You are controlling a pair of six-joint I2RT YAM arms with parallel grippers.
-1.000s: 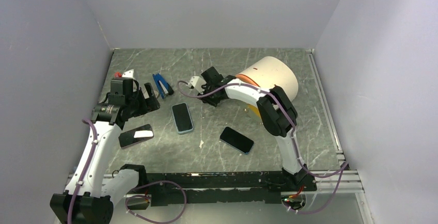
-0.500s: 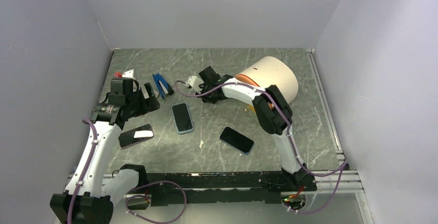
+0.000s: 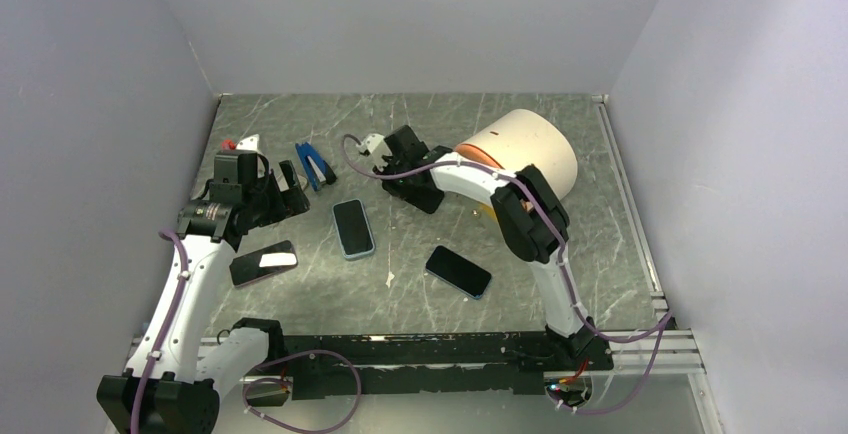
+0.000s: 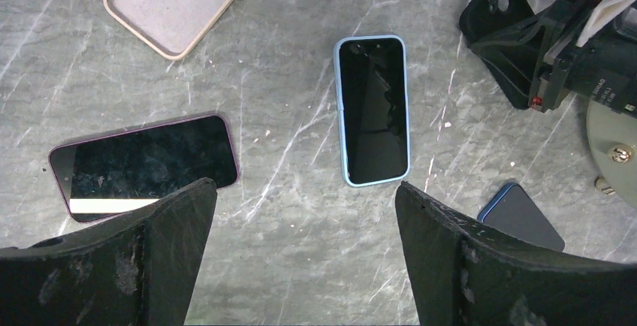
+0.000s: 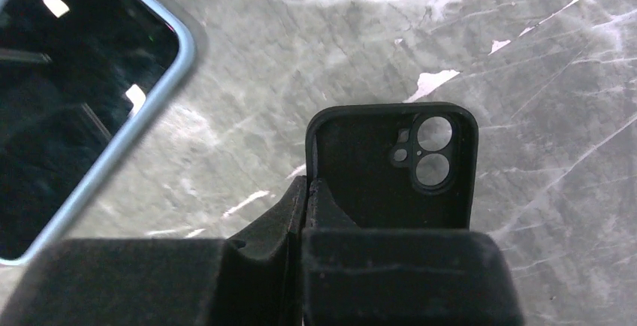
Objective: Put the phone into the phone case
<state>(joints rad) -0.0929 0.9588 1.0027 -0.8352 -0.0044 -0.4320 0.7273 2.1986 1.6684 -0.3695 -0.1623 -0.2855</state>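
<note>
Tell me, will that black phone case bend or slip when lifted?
Probably light: the black case is a thin, empty shell. Pinched by one wall in the right claw, it might flex or twist. Its matte surface looks unlikely to slip.

**Bystanders on my table**

I work over a grey marbled table boxed in by pale lilac walls, with a metal rail along its right edge. At the far right a big white cylinder lies on its side, with orange showing at its left rim. Far left lies a blue-handled tool, perhaps pliers; I cannot tell. Left of it, close to the wall, is a small red-and-white item, too small for me to name. A white scrap lies near the middle.
</note>
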